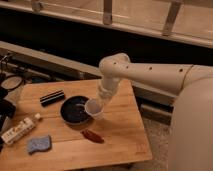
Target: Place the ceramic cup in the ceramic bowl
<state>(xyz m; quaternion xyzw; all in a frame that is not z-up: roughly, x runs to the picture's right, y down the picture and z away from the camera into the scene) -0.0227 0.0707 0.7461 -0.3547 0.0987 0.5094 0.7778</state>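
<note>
The pale ceramic cup (93,108) hangs tilted in my gripper (100,102), just above the table and at the right rim of the dark ceramic bowl (74,109). The cup overlaps the bowl's right edge in the view. The gripper reaches down from the white arm (150,75) that comes in from the right, and it is shut on the cup's upper side. The bowl sits on the wooden table (120,135), left of centre, and looks empty.
A flat black bar (52,97) lies behind the bowl on the left. A reddish-brown object (92,136) lies in front of the bowl. A blue sponge (39,144) and a white bottle (20,131) lie at the front left. A dark ledge runs behind the table.
</note>
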